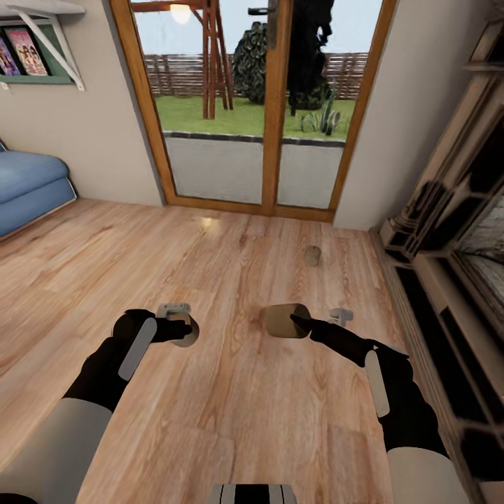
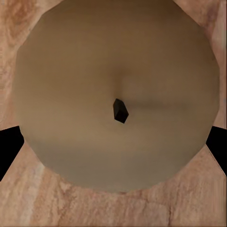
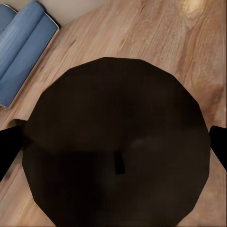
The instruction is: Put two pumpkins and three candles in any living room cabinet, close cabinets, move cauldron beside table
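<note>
My left gripper (image 1: 180, 327) is shut on a stubby grey-brown candle (image 1: 187, 336) held low over the wooden floor. In the left wrist view this candle's flat top (image 2: 118, 66) with its small dark wick sits between the black fingers (image 2: 7, 146). My right gripper (image 1: 297, 323) is shut on a second candle (image 1: 282, 320), which lies on its side in the grip. That candle's shaded end (image 3: 118, 118) shows in the right wrist view. A third candle (image 1: 312, 255) stands on the floor farther ahead, to the right. The pumpkins, cabinet, cauldron and table are out of view.
A glass patio door (image 1: 259, 105) with a wooden frame is straight ahead. A blue sofa (image 1: 28, 185) sits at the far left, also seen as a blue sofa (image 3: 23, 42) past the right hand. A stone fireplace surround (image 1: 455, 231) runs along the right wall.
</note>
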{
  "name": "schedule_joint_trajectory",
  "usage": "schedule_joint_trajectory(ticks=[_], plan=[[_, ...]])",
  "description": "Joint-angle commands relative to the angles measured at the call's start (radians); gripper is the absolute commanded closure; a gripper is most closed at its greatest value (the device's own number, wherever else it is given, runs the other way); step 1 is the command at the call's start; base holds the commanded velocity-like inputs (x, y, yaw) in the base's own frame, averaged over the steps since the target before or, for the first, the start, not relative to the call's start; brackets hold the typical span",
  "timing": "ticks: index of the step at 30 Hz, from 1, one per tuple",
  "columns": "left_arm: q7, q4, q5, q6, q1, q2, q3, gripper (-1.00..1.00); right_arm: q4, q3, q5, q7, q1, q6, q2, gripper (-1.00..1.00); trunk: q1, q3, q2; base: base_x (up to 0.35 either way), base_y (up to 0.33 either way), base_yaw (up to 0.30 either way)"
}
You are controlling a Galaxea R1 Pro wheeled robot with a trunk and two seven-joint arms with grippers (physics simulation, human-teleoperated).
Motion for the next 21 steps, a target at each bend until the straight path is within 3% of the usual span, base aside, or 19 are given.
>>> schedule_joint_trajectory(ticks=[1, 21], plan=[[0.0, 0.0, -0.001, 0.0, 0.0, 0.0, 0.0, 1.0, 0.0, 0.0, -0.002, 0.001, 0.0, 0.001, 0.0, 1.0, 0.0, 0.0, 0.0, 0.0, 0.0, -0.133], [0.0, 0.0, -0.001, 0.0, 0.001, 0.0, -0.001, 1.0, 0.0, 0.0, -0.003, 0.003, 0.0, 0.001, 0.0, 1.0, 0.0, 0.001, 0.0, 0.0, 0.0, -0.014]])
